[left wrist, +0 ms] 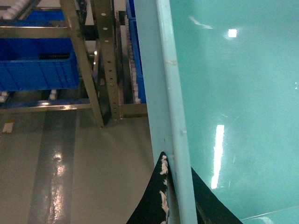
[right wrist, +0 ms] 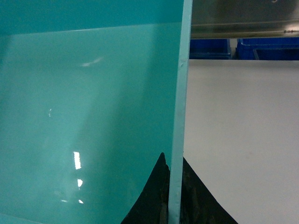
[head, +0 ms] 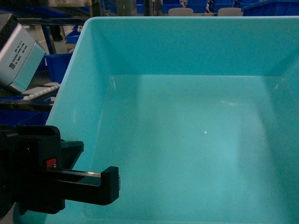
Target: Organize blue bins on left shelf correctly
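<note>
Because the turquoise bin (head: 196,135) is wide, each tool pinches one side rim: left tool (left wrist: 180,196), right tool (right wrist: 174,196). The bin hangs between them, the left shelf (left wrist: 105,60) beyond the left tool.

Light turquoise bin (head: 196,140): glossy, empty, opening toward head camera. Steel shelf (left wrist: 105,70) with white rollers stands left.

Glossy smooth turquoise plastic bin (head: 187,140); shiny perforated metal shelf posts (left wrist: 106,60).
</note>
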You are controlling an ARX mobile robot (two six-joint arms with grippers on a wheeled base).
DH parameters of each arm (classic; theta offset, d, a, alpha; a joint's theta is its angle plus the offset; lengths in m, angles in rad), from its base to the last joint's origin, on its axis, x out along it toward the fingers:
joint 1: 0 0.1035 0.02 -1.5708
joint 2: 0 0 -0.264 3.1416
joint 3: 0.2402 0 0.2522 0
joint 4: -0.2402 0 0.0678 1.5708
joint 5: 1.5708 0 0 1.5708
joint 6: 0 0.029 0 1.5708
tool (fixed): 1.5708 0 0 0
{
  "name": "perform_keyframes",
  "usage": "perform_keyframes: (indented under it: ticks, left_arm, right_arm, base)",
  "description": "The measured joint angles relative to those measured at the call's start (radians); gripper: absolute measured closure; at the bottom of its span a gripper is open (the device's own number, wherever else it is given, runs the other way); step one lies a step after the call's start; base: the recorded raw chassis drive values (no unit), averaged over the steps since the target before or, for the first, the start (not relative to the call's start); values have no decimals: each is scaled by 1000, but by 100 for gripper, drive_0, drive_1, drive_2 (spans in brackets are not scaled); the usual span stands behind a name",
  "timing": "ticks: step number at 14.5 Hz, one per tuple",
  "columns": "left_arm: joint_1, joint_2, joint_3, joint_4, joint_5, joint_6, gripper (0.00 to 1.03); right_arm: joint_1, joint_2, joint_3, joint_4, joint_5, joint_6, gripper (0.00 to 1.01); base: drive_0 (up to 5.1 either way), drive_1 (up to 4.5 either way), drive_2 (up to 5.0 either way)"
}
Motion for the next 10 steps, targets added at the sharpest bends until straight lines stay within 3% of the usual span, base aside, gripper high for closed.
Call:
perform_keyframes:
  ticks: [10]
  left_arm:
    - [0, 0, 0, 0, 0, 2, 101]
  right_arm:
    - [0, 0, 0, 0, 0, 0, 99]
  base:
    - [-503, 243, 243]
